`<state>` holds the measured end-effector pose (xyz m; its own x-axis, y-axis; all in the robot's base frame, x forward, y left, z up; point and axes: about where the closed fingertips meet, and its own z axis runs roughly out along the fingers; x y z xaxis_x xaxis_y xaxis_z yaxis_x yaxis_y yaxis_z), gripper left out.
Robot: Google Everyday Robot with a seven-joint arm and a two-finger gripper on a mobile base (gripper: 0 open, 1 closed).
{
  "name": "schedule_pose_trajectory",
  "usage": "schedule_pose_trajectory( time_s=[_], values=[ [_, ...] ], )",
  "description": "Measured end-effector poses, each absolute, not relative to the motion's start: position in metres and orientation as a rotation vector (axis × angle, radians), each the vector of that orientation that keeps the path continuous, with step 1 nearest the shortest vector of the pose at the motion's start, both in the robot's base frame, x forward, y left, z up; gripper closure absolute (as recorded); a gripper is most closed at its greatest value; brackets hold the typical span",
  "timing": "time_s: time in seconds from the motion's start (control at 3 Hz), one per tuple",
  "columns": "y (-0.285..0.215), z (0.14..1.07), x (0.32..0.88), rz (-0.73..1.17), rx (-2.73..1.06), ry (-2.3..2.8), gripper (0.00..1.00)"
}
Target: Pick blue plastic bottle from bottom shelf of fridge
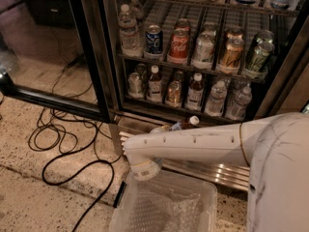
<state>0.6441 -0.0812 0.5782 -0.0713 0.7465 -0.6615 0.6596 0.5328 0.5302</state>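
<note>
Pincer [161, 129] sits low at the fridge [110, 76] base, mostly hidden behind the white arm [193, 146]; its grip, cannot tell. Blue plastic bottle [187, 123] lies tilted just beside it, below the bottom shelf [159, 103].

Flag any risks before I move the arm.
The blue plastic bottle is tilted by the fridge sill, and the gripper beside it is mostly hidden behind the forearm, so a loose hold might go unnoticed. Swinging left could knock the arm's joint against the open glass door.
</note>
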Motion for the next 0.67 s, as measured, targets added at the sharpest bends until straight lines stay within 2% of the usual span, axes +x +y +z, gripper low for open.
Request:
schedule_pose_trajectory(
  time_s=[0.67],
  values=[
    [-0.069, 0.529, 0.591, 0.172, 1.330, 1.959, 1.00]
  ],
)
